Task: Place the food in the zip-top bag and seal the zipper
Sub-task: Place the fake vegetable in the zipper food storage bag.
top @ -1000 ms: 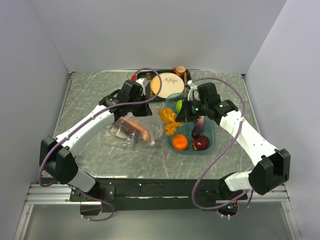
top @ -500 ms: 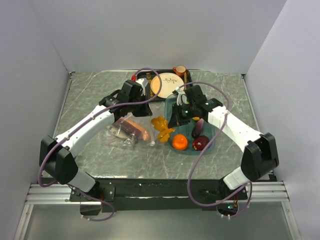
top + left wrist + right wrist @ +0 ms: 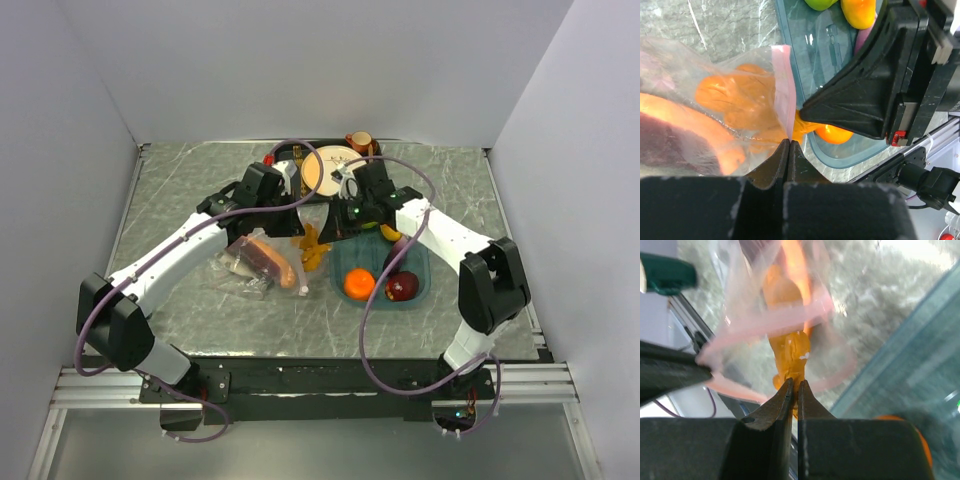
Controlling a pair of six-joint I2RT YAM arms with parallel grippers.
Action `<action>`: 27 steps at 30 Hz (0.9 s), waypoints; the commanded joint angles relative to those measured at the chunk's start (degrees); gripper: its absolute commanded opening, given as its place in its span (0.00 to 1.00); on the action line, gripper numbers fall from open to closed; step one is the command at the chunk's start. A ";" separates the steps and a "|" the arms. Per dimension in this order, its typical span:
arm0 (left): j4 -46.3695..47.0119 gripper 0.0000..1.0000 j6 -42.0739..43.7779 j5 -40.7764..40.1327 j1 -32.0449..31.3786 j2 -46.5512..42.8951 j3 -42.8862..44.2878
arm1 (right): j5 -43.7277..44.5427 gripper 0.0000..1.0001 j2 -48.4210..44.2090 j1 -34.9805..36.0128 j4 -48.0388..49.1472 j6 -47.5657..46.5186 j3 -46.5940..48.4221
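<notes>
The right gripper is closed narrowly on an orange-yellow piece, which is held at the open mouth of the zip-top bag. The mouth lies straight ahead, toward the left arm, and the zipper runs across the approach. The zipper is pinched by the shut left gripper, so the edge is held lifted. The teal tray with the orange and red apple is placed just beside; nothing is seen in the way

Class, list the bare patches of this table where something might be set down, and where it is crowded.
Bare: the table's far left corner, its far right corner beyond the tray, the near strip before the bag. Crowded: the middle, around bag, tray, plate.
</notes>
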 commanded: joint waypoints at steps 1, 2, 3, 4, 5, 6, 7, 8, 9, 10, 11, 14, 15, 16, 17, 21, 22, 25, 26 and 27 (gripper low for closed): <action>0.58 0.01 0.91 1.24 -0.24 -1.80 1.40 | -1.27 0.04 1.14 1.46 6.06 4.07 3.03; 0.75 0.01 0.82 1.50 -0.24 -1.71 1.40 | -0.92 0.04 1.23 1.98 7.29 4.68 2.94; 1.10 0.01 0.73 1.59 -0.24 -1.63 1.49 | 0.13 0.06 1.23 2.34 7.99 6.08 2.51; 1.19 0.01 0.47 1.68 -0.24 -1.63 1.58 | 0.75 0.06 1.32 2.60 8.44 6.53 2.59; 1.28 0.01 0.30 1.59 -0.24 -1.54 1.58 | 1.36 0.06 1.32 3.12 9.14 7.05 2.50; 1.28 0.01 0.21 1.68 -0.15 -1.54 1.67 | 1.89 0.06 1.32 3.39 9.93 8.54 2.07; 1.46 0.01 0.03 1.77 -0.24 -1.62 1.58 | 2.33 0.07 1.41 3.65 11.41 9.08 1.80; 1.81 0.01 -0.06 1.94 -0.24 -1.80 1.58 | 2.86 0.07 1.76 4.01 11.86 9.60 1.71; 1.98 0.01 -0.14 2.03 -0.15 -1.98 1.58 | 3.64 0.08 2.02 4.79 12.04 10.22 1.62; 1.90 0.01 0.03 1.86 -0.24 -2.06 1.84 | 4.61 0.09 2.20 5.06 12.65 10.57 1.45; 1.46 0.01 0.12 1.42 -0.24 -2.33 2.02 | 5.14 0.10 2.55 5.41 12.75 10.92 1.36; 1.02 0.01 0.12 0.37 -0.24 -2.76 2.28 | 6.89 0.12 2.73 6.64 14.50 12.59 0.22; 1.28 0.01 0.12 0.28 -0.15 -2.94 2.19 | 7.08 0.16 2.73 7.08 14.94 13.21 -0.57; 1.37 0.01 -0.06 0.27 -0.24 -3.12 2.02 | 7.08 0.17 2.73 7.35 15.73 13.39 -0.92; 1.54 0.01 -0.06 0.01 -0.24 -3.29 2.11 | 7.34 0.20 2.64 7.61 15.91 13.47 -1.27; 1.55 0.01 -0.41 -0.86 -0.24 -3.65 1.76 | 9.18 0.53 2.20 7.53 15.65 13.13 -3.03; 1.55 0.01 -0.50 -0.78 -0.24 -3.65 1.93 | 10.06 0.58 1.94 7.44 15.04 12.95 -3.30; 1.90 0.01 -0.32 -0.34 -0.15 -3.73 2.37 | 12.97 0.67 0.53 6.91 13.89 13.04 -4.44; 2.16 0.01 -0.32 -0.51 -0.15 -4.00 2.37 | 13.58 0.67 -0.78 6.21 13.72 12.95 -4.79; 2.34 0.01 -0.41 -0.69 -0.15 -4.00 2.28 | 15.76 0.68 -1.83 5.77 13.54 13.04 -5.92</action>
